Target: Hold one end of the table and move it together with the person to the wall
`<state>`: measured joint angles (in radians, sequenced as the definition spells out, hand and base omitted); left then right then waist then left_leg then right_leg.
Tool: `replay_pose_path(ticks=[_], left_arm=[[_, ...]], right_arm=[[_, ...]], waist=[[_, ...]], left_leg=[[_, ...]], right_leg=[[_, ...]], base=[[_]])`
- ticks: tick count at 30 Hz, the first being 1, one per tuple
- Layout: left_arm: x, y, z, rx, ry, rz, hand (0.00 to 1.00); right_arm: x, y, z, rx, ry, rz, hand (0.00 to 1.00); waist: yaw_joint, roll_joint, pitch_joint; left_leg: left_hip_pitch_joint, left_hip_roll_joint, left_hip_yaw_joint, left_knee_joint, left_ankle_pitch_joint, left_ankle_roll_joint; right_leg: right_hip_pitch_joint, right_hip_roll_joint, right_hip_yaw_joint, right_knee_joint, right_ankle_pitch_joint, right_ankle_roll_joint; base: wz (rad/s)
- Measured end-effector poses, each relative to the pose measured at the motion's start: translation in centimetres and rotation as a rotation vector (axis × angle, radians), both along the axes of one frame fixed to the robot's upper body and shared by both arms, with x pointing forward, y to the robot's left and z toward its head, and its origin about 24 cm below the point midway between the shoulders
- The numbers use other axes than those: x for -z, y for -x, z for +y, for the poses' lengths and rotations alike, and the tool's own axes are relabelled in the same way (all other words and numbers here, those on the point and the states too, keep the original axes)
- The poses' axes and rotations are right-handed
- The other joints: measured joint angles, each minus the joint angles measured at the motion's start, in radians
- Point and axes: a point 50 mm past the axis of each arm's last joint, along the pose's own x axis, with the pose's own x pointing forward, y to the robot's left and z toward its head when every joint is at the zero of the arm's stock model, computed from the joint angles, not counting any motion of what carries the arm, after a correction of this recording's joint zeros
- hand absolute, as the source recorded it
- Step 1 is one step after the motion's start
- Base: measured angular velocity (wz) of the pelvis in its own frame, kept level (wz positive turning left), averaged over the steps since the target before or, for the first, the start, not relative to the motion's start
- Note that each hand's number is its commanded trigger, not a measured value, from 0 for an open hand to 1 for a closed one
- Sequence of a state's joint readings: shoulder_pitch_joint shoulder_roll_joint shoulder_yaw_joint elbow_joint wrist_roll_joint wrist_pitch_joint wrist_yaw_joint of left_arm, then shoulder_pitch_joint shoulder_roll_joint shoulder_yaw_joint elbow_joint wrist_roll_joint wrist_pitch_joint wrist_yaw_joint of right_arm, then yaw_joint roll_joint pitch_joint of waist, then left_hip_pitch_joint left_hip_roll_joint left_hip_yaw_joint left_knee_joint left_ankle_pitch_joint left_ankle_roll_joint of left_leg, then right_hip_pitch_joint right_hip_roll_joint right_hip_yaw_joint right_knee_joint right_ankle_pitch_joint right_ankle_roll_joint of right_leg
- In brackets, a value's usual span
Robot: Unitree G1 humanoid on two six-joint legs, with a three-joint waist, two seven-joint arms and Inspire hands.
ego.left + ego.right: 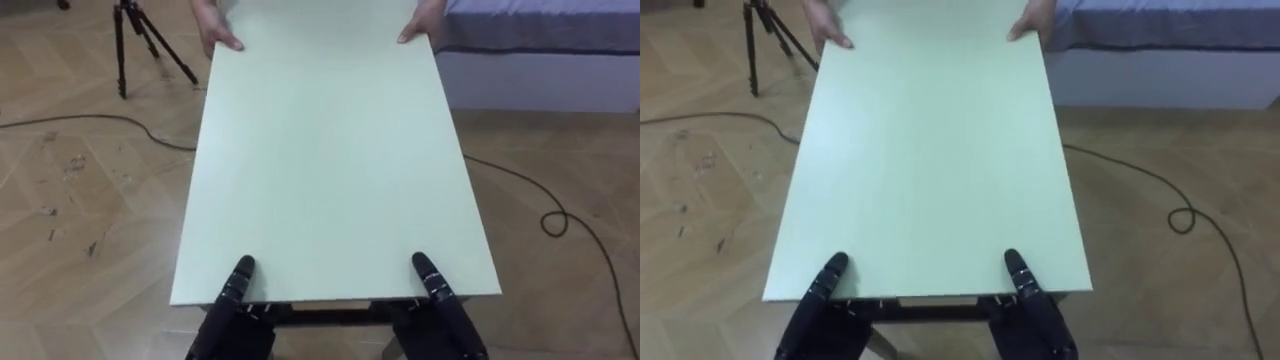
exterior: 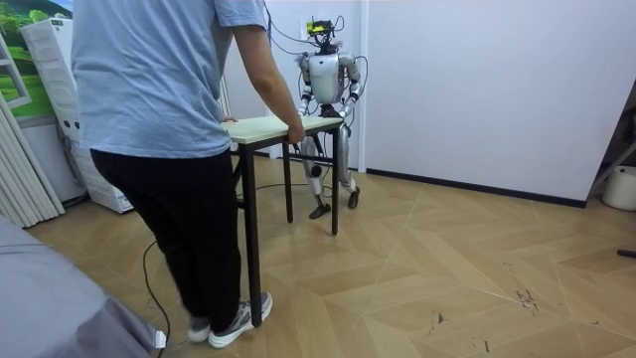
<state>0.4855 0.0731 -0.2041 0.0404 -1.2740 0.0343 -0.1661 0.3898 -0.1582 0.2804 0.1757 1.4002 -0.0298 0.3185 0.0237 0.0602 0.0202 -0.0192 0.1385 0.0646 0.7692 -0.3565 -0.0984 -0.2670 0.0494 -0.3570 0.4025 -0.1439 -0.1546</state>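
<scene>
A pale green table [image 1: 330,150] [image 1: 930,150] with dark legs stretches away from me. My left hand [image 1: 232,300] [image 1: 820,285] and right hand [image 1: 438,290] [image 1: 1025,285] grip its near edge, thumbs on top and fingers curled beneath. At the far end a person's hands [image 1: 222,38] [image 1: 418,32] hold both corners. In the room view the person in a light blue shirt [image 2: 159,89] stands at one end of the table [image 2: 268,125] and I stand at the other, by the white wall.
A black tripod [image 1: 140,40] stands on the wooden floor at the far left. A bed with a grey-blue cover [image 1: 540,30] lies at the far right. A dark cable [image 1: 560,215] loops over the floor on the right.
</scene>
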Motion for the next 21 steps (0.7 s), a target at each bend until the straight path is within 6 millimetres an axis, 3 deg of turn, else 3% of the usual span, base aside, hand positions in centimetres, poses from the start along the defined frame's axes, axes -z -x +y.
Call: replay_pose_path(ticks=[3,5,7,9,11,13,14,15,16,17,18,19,21], left_arm=[[-0.6,-1.4,-0.2,0.008,0.008,-0.042,1.0],[-0.9,-2.3,-0.3,0.014,0.003,-0.063,1.0],[-1.0,-2.8,-0.4,0.02,0.002,-0.065,1.0],[-0.4,-2.8,-0.6,0.024,0.002,-0.042,1.0],[0.0,-2.5,-0.5,0.021,0.0,-0.021,1.0],[0.4,-1.9,-0.4,0.013,0.005,0.001,1.0],[0.5,-1.5,-0.4,0.002,0.02,0.016,1.0],[0.6,-1.3,-0.3,0.004,0.022,0.021,1.0],[0.7,-1.3,-0.4,0.011,0.022,0.026,1.0],[0.8,-1.3,-0.7,0.032,0.015,0.03,1.0],[0.8,-1.2,-0.8,0.041,0.012,0.031,1.0],[0.8,-1.2,-1.0,0.053,0.003,0.03,1.0],[0.8,-1.1,-0.7,0.058,-0.004,0.026,1.0]], right_arm=[[-0.6,-1.4,-0.2,0.007,0.001,-0.044,1.0],[-0.9,-2.0,-0.2,0.015,-0.005,-0.064,1.0],[-0.9,-2.4,-0.3,0.019,-0.005,-0.071,1.0],[-0.5,-1.9,-0.4,0.029,-0.004,-0.048,1.0],[-0.3,-1.5,-0.3,0.018,-0.008,-0.028,1.0],[-0.1,-1.2,-0.3,0.005,-0.008,-0.014,1.0],[0.0,-1.1,-0.3,-0.006,-0.009,-0.006,1.0],[0.1,-0.8,-0.3,-0.01,-0.013,-0.002,1.0],[0.2,-0.5,-0.5,-0.006,-0.015,0.002,1.0],[0.4,0.2,-0.7,0.007,-0.017,0.014,1.0],[0.5,0.5,-0.9,0.014,-0.018,0.017,1.0],[0.6,0.9,-1.1,0.024,-0.021,0.018,1.0],[0.5,0.9,-1.0,0.022,-0.02,0.011,1.0]], waist=[[-0.013,0.007,0.0031],[-0.018,0.006,0.0029],[-0.022,0.005,0.003],[-0.021,-0.007,-0.0013],[-0.018,-0.023,-0.0021],[-0.017,-0.034,-0.0024],[-0.019,-0.036,-0.003],[-0.022,-0.037,-0.0004],[-0.028,-0.039,0.0001],[-0.047,-0.039,0.0],[-0.051,-0.042,-0.0011],[-0.042,-0.046,-0.0032],[-0.043,-0.047,-0.0036]], left_leg=[[0.021,-0.016,-0.015,-0.179,-0.108,0.024],[-0.001,-0.031,-0.011,-0.252,-0.131,0.057],[-0.03,-0.054,-0.008,-0.274,-0.136,0.074],[-0.052,-0.093,0.017,-0.278,-0.11,0.122],[-0.057,-0.125,0.042,-0.282,-0.088,0.145],[-0.058,-0.146,0.076,-0.283,-0.073,0.161],[-0.065,-0.15,0.09,-0.286,-0.06,0.172],[-0.074,-0.148,0.105,-0.285,-0.044,0.182],[-0.076,-0.144,0.12,-0.285,-0.036,0.183],[-0.08,-0.127,0.154,-0.289,-0.02,0.18],[-0.082,-0.123,0.169,-0.299,-0.007,0.179],[-0.083,-0.117,0.205,-0.33,0.022,0.178],[-0.108,-0.113,0.24,-0.365,0.067,0.179]], right_leg=[[-0.074,-0.011,-0.027,-0.008,0.055,-0.007],[-0.114,-0.021,-0.032,-0.034,0.106,-0.007],[-0.136,-0.035,-0.028,-0.073,0.164,-0.005],[-0.131,-0.057,-0.002,-0.123,0.225,0.009],[-0.129,-0.077,0.031,-0.152,0.266,0.024],[-0.121,-0.086,0.063,-0.192,0.311,0.077],[-0.111,-0.086,0.083,-0.227,0.338,0.176],[-0.121,-0.106,0.083,-0.186,0.325,0.206],[-0.131,-0.125,0.087,-0.106,0.291,0.189],[-0.138,-0.163,0.103,0.054,0.18,0.17],[-0.136,-0.182,0.115,0.131,0.127,0.17],[-0.124,-0.214,0.128,0.258,0.047,0.174],[-0.051,-0.267,0.138,0.392,-0.05,0.187]], base=[[0.09],[0.13],[0.02],[-0.06],[-0.21],[-0.32],[-0.14],[0.07],[0.59],[0.7],[0.66],[0.24],[0.05]])
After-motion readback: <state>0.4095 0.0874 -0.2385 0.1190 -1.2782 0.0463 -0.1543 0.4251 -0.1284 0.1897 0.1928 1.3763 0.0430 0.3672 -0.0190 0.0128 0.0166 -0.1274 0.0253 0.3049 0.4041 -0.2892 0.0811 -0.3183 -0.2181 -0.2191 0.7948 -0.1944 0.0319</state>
